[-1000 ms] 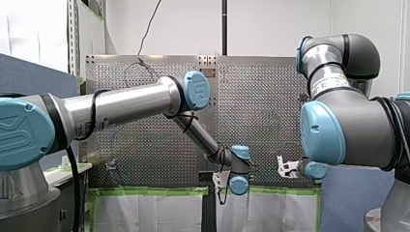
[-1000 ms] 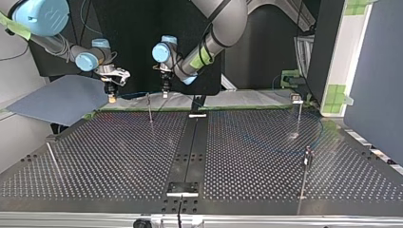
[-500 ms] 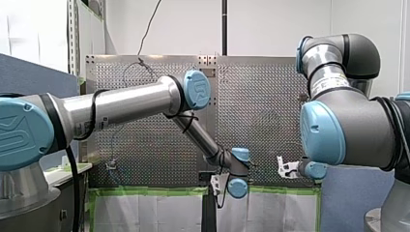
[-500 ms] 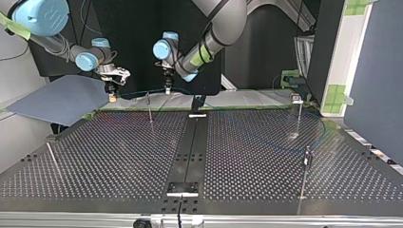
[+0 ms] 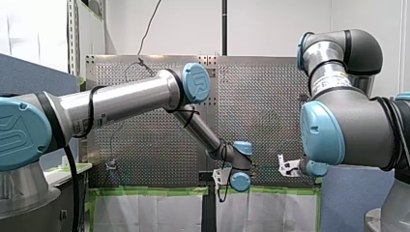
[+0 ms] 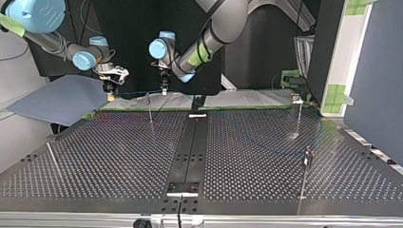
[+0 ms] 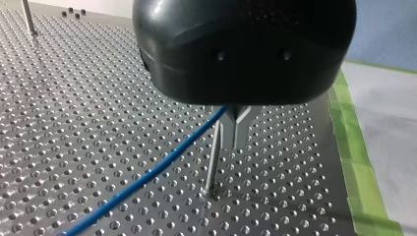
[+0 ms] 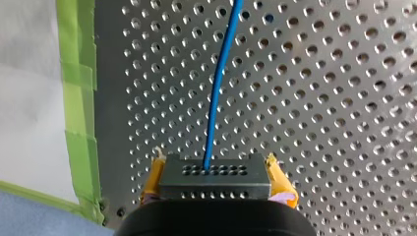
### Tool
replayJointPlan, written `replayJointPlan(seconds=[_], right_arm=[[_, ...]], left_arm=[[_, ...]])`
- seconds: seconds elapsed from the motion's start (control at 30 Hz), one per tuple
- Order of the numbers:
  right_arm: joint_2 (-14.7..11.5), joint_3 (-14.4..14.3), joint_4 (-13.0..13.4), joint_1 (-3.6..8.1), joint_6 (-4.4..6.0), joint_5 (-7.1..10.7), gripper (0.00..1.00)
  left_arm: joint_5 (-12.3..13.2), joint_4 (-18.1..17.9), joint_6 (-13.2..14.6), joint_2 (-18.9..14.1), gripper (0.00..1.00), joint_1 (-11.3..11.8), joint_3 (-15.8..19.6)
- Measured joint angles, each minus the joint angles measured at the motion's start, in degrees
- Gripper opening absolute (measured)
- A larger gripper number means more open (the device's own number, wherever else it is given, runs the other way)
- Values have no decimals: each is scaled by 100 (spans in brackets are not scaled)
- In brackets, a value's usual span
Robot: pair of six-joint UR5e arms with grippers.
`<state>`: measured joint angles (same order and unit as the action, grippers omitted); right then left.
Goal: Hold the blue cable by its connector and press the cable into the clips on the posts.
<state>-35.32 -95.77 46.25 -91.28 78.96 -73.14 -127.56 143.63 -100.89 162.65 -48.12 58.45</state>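
Observation:
The blue cable (image 7: 147, 176) runs out from my left gripper (image 7: 235, 140), whose metal fingers are shut on it right above a thin post (image 7: 212, 160). In the top view this left gripper (image 6: 163, 88) hangs just past the post (image 6: 149, 108) at the table's far edge. From there the blue cable (image 6: 137, 93) runs to my right gripper (image 6: 110, 95). The right wrist view shows its yellow pads (image 8: 153, 179) clamped on both sides of the grey connector (image 8: 215, 178), with the cable (image 8: 219, 83) leading ahead over the table. In the front view, my left gripper (image 5: 221, 177) and my right gripper (image 5: 286, 167) are both low.
More posts stand at the top view's right (image 6: 299, 111) (image 6: 305, 173), and another one at its left (image 6: 52, 159). Slack cable (image 6: 285, 151) loops around the right ones. Green tape (image 8: 78, 98) lines the table's far edge beside both grippers. A black rail (image 6: 189, 147) divides the perforated table.
My left gripper dipped slightly and then rose again, ending a little toward the top view's left. My right gripper edged the same way, still holding the connector.

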Motion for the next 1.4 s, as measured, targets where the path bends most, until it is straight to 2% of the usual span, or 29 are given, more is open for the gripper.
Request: replayJointPlan(seconds=[0.2, 0.43, 0.53, 1.17, 1.4], right_arm=[[-17, -15, 91, 18, 100, -84, 0], [-16, -16, 329, 16, 430, -110, 0], [-15, -17, 390, 5, 522, -100, 0], [11, -16, 489, -19, 641, -111, 0], [159, 69, 514, -5, 706, -120, 0]], left_arm=[[44, -30, 44, 1, 0, 5, -1], [109, -79, 76, 17, 0, 33, 3], [163, -107, 78, 45, 0, 55, 4], [352, -184, 58, 197, 0, 264, -112], [414, -185, 61, 198, 0, 333, -143]])
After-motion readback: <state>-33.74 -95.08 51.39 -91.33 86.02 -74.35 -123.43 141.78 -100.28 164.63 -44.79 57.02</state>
